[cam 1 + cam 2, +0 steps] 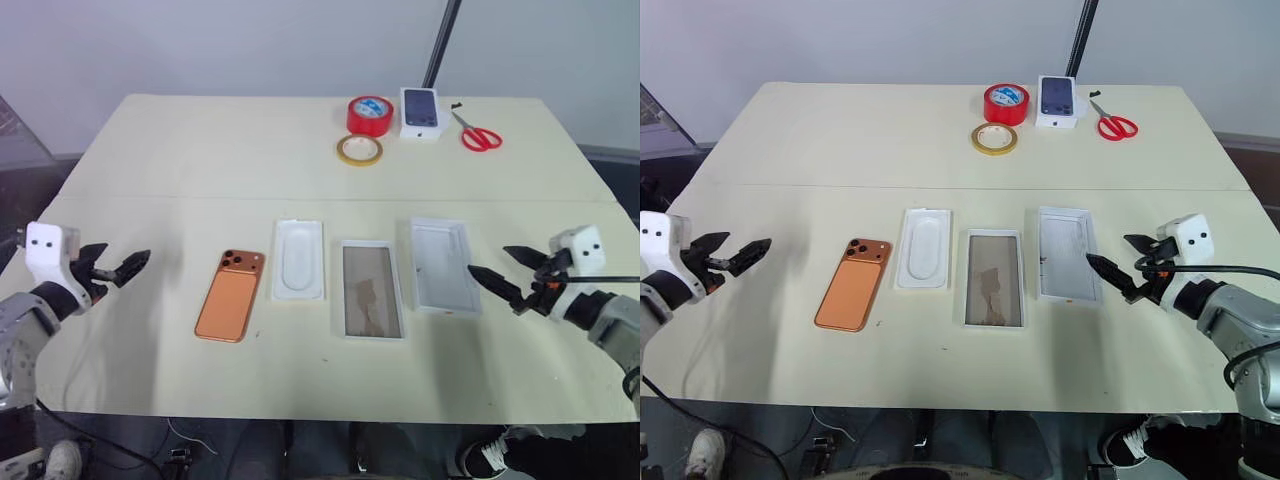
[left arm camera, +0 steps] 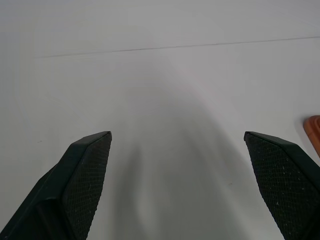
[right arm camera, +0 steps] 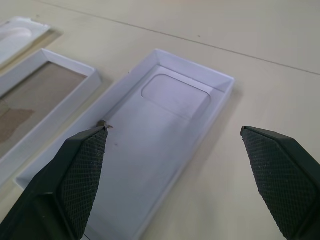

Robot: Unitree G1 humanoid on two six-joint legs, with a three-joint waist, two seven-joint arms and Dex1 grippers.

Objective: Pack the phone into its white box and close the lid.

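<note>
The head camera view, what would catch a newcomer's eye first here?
The copper-orange phone lies camera side up, leftmost in a near-side row with the white insert, white box and lid. An open left hand and right hand flank the row. Red tape sits at the far edge.

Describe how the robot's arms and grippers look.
Each arm is grey metal with a white block at the wrist bearing two dark dots. The left gripper and right gripper each have two black, pointed fingers with dimpled pads. Black cable runs along the right arm.

bright even light, soft shadows, perhaps overhead
</note>
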